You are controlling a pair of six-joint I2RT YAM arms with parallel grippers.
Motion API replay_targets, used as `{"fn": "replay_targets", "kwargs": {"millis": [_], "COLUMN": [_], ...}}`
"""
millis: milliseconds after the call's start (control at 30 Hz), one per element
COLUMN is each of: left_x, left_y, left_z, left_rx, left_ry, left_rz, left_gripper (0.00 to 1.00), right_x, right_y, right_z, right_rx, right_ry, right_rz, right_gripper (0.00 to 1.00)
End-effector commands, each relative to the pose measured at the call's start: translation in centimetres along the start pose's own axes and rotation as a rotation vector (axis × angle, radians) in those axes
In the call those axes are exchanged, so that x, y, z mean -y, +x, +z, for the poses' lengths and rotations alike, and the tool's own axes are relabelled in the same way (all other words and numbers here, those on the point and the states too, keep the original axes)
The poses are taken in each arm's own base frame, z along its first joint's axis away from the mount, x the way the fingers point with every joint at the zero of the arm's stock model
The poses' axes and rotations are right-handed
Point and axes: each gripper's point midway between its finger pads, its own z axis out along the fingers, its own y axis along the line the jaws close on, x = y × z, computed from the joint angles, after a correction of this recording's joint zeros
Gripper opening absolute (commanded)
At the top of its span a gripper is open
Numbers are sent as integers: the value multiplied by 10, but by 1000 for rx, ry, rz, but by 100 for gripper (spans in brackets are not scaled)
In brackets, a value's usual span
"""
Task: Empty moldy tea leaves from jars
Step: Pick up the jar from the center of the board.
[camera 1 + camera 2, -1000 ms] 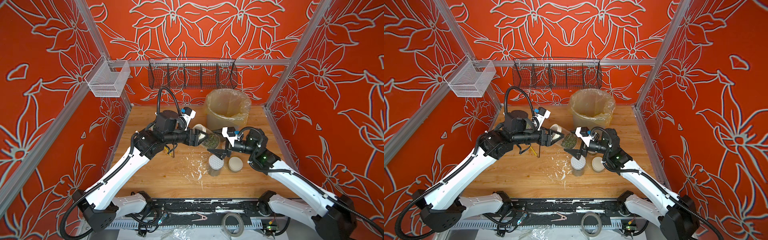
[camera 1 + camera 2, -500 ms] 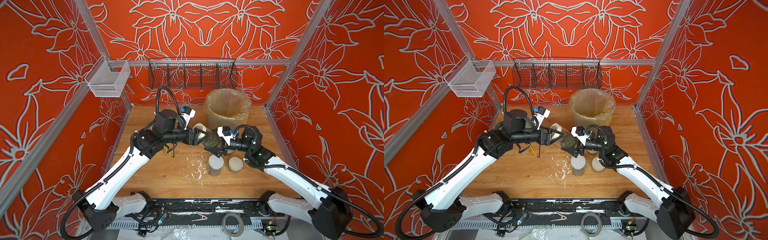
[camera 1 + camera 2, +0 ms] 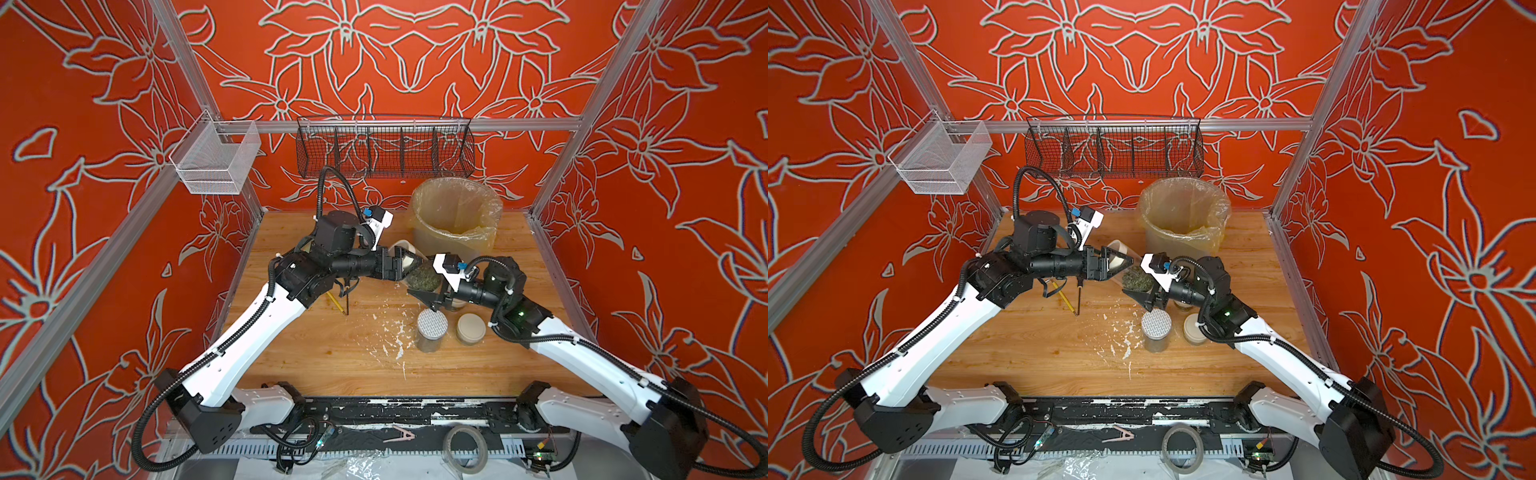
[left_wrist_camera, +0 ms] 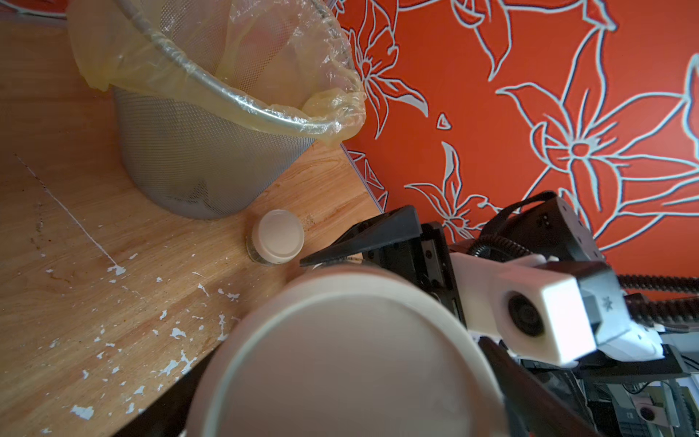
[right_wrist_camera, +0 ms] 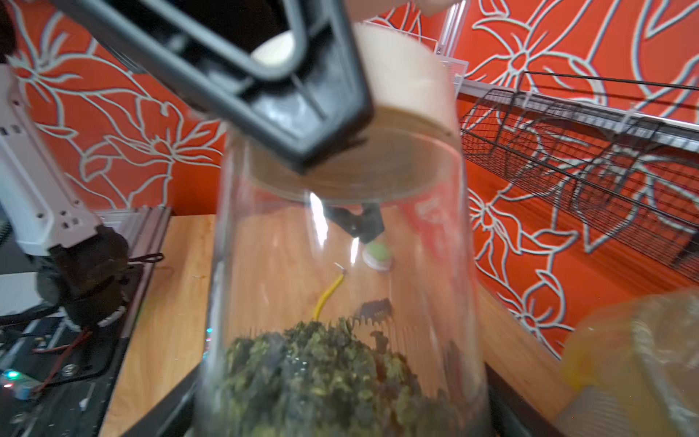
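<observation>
A tall glass jar [image 3: 417, 272] [image 3: 1133, 276] hangs tilted above the table in front of the bin, with moldy tea leaves [image 3: 424, 279] [image 5: 321, 367] in its lower end. My right gripper [image 3: 424, 287] [image 3: 1138, 287] is shut on that lower end. Its cream lid [image 3: 409, 258] [image 4: 351, 359] points to my left gripper [image 3: 409, 268] [image 3: 1121, 266], which is open with a finger on each side of the lid. Three more jars stand under my right arm. One has a dotted lid [image 3: 432, 326], one a cream lid [image 3: 470, 328], and one is half hidden [image 3: 457, 305].
The grey mesh bin [image 3: 457, 195] [image 4: 212, 151] with a yellowish liner stands at the back right. A yellow pencil [image 3: 334, 301] and a dark stick [image 3: 345, 301] lie under my left wrist. White paint flecks [image 3: 390, 334] dot the middle. A black wire basket [image 3: 384, 151] hangs on the back wall.
My right gripper closed a little, onto the jar's lower end. My left gripper, which held the lid, has opened.
</observation>
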Motion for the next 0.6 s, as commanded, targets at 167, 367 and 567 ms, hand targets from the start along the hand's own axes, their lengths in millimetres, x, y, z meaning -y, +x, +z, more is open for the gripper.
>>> {"fn": "replay_targets", "kwargs": {"millis": [167,367,567], "left_x": [39,52,56], "left_y": [-31,-19,-3], "left_z": [-42,-55,-56], "left_rx": [135,74,-2], "left_ry": [50,73,121], "left_rz": [190,420,540], "left_gripper": [97,97,97], "right_x": [9,4,-1], "right_y": [-33,-39,-45], "right_z": [-13,-17,-20], "right_rx": [111,136,150], "right_ry": [88,71,49], "right_rz": [-110,-83,-76], "right_gripper": [28,27,27]}}
